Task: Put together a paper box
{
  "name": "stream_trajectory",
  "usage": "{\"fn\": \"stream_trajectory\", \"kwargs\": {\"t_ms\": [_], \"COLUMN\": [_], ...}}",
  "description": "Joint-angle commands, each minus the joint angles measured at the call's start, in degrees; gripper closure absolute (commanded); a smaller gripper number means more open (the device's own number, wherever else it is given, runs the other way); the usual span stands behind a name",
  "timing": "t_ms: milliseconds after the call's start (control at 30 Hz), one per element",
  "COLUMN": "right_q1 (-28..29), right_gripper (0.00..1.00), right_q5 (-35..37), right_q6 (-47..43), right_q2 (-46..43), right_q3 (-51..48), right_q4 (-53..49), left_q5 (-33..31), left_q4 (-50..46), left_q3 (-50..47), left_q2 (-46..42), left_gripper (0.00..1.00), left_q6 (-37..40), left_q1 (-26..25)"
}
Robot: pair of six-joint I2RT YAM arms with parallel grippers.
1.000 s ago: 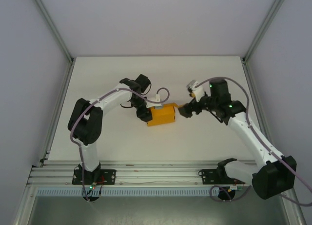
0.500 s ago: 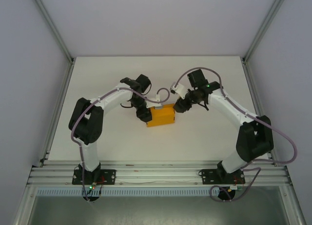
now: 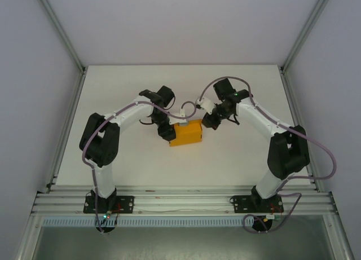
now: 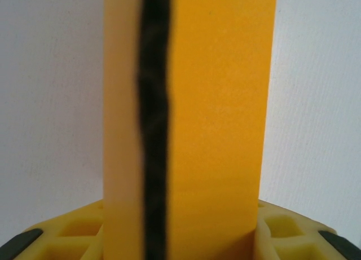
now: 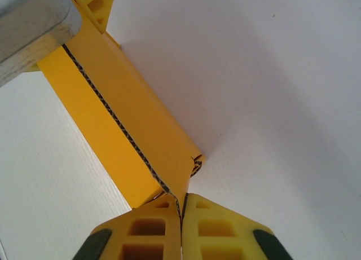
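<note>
The paper box (image 3: 186, 133) is a small orange-yellow folded card box in the middle of the white table. My left gripper (image 3: 167, 130) is at its left end. In the left wrist view the box (image 4: 220, 113) stands upright between my yellow fingers (image 4: 285, 229), which are closed against its two sides. My right gripper (image 3: 208, 122) is at the box's far right corner. In the right wrist view the right gripper (image 5: 181, 210) is pinched shut on a thin corrugated wall edge of the box (image 5: 132, 122). A finger of the left gripper (image 5: 93, 3) shows at the box's other end.
The white table (image 3: 237, 158) is enclosed by grey walls and aluminium posts (image 3: 62, 34). A slotted metal rail (image 3: 180, 201) runs along the near edge, carrying both arm bases. Both arms reach inward, and their cables (image 3: 223, 82) loop above them.
The right arm swung left to the box's right corner and its jaws closed from wide open onto the card edge. The left gripper and the box stayed put.
</note>
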Motion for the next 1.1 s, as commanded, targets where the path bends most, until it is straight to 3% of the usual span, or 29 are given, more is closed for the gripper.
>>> {"fn": "stream_trajectory", "kwargs": {"t_ms": [0, 100, 233, 367, 533, 767, 900, 1067], "right_q1": [1.9, 3.88, 4.73, 6.67, 6.86, 6.89, 6.93, 7.39], "right_gripper": [1.0, 1.0, 1.0, 1.0, 1.0, 1.0, 1.0, 1.0], "right_q5": [-0.25, 3.22, 7.46, 15.03, 11.12, 17.82, 16.97, 17.01], "right_q6": [7.28, 19.33, 43.38, 50.5, 52.26, 43.5, 40.48, 41.58], "right_q2": [-0.71, -2.13, -4.3, -6.87, -9.31, -9.11, -9.76, -10.34], "right_q3": [0.88, -0.66, -6.65, -12.03, -19.56, -24.32, -28.08, -30.92], "right_q4": [1.09, 5.36, 16.67, 20.33, 27.98, 28.19, 31.4, 35.34], "left_q5": [-0.63, -1.05, -1.39, -1.53, -2.14, -2.19, -2.6, -3.33], "left_q4": [2.99, 4.79, 6.78, 7.53, 8.3, 7.76, 8.14, 9.2], "left_q3": [0.35, -0.04, -0.53, -0.7, -0.83, -1.18, -1.4, -1.21], "left_q2": [-0.12, -0.2, -0.2, -0.02, 0.16, 0.04, -0.14, -0.55], "left_gripper": [0.62, 0.62, 0.62, 0.62, 0.61, 0.6, 0.58, 0.46], "left_q6": [-1.96, -3.19, -4.32, -4.62, -5.19, -4.38, -4.88, -6.72], "left_q1": [-0.24, -0.27, -0.21, -0.21, -0.2, -0.2, -0.18, -0.2]}}
